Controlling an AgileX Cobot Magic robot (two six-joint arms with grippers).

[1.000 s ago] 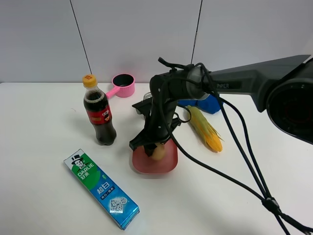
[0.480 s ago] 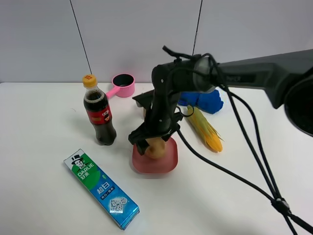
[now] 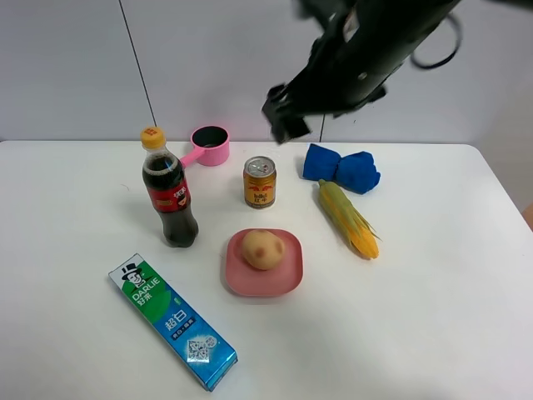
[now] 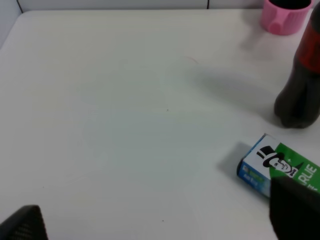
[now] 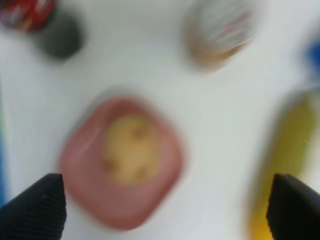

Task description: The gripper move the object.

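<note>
The potato [image 3: 261, 249] sits on the pink plate [image 3: 289, 280], right gripper [image 3: 287, 118] high above it — jaws wide apart, empty. I'd retreat straight up, clear of the can [image 3: 260, 182] behind the plate.

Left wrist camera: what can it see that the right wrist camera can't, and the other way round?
Only the left wrist view clearly shows the pink cup and the toothpaste box. Only the right wrist view, which is blurry, shows the potato lying on the pink plate, the can and the corn. Both show the cola bottle and the white table.
</note>
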